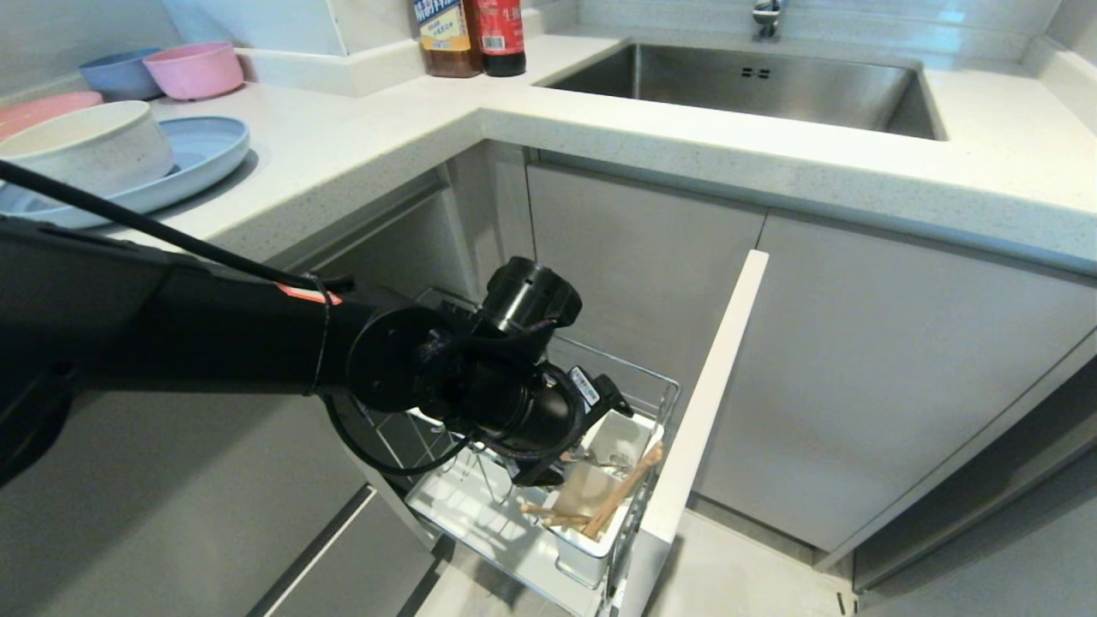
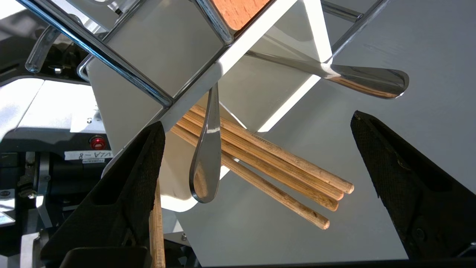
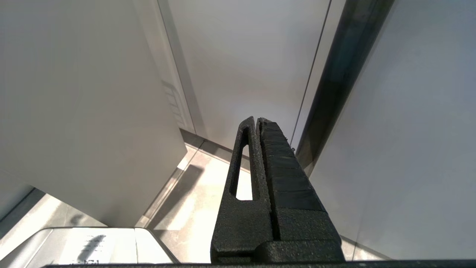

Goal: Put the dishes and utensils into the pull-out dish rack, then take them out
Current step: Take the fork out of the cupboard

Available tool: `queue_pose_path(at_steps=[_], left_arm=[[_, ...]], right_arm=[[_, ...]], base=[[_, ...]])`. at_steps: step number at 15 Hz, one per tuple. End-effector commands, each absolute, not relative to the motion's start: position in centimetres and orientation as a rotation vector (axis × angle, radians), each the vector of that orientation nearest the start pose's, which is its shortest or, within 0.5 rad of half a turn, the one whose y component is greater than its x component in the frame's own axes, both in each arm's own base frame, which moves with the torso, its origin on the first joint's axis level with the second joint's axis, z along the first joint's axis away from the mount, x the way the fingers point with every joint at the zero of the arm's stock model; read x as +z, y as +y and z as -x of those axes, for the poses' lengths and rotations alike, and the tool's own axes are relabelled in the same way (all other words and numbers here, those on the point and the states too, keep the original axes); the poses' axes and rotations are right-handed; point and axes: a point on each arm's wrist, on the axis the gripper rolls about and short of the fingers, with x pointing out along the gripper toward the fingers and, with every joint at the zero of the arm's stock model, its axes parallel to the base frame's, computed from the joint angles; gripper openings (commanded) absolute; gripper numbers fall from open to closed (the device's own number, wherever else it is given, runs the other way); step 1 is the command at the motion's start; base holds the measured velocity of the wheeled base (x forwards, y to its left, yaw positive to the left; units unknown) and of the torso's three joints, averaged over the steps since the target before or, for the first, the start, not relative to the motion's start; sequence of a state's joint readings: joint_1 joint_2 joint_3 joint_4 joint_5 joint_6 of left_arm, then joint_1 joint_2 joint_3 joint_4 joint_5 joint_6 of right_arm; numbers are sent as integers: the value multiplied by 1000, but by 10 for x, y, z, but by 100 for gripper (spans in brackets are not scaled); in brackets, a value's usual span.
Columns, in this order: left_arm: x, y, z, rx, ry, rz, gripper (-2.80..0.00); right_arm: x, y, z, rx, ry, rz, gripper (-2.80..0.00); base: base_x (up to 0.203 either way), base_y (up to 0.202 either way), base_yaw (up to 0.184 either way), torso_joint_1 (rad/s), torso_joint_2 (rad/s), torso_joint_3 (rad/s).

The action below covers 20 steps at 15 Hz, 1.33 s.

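The pull-out dish rack (image 1: 548,523) stands drawn out from the cabinet below the table (image 1: 411,146), its white utensil holder (image 1: 600,506) at the front end just behind the pale front panel (image 1: 703,403). On the table's left end the off-white bowl (image 1: 90,146) sits on the light-blue plate (image 1: 201,154), well apart from the rack. The left hand (image 2: 256,167) hangs over the holder with fingers (image 2: 137,175) spread wide and gripping nothing, the chopsticks (image 2: 275,167) and two metal handles (image 2: 206,163) between them; the right hand (image 3: 262,156) is parked beside cabinet fronts, fingers pressed together.
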<state>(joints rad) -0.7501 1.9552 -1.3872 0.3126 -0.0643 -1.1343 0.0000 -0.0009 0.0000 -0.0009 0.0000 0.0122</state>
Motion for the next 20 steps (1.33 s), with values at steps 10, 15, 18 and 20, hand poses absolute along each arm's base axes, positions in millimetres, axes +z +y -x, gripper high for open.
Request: queue_pose_path(at_steps=[10, 15, 18, 20], left_arm=[[162, -252, -269, -162, 1149, 689, -280], [162, -252, -269, -163, 1148, 687, -280], [162, -253, -269, -163, 1148, 687, -280], [162, -252, -269, -164, 1147, 687, -280]], right_arm=[[75, 0, 23, 0, 0, -12, -280], [75, 0, 23, 0, 0, -12, -280], [75, 0, 23, 0, 0, -12, -280], [75, 0, 23, 0, 0, -12, -280]], base=[[0, 0, 0, 0, 0, 0], [0, 0, 0, 0, 0, 0], [0, 0, 0, 0, 0, 0], [0, 0, 0, 0, 0, 0]])
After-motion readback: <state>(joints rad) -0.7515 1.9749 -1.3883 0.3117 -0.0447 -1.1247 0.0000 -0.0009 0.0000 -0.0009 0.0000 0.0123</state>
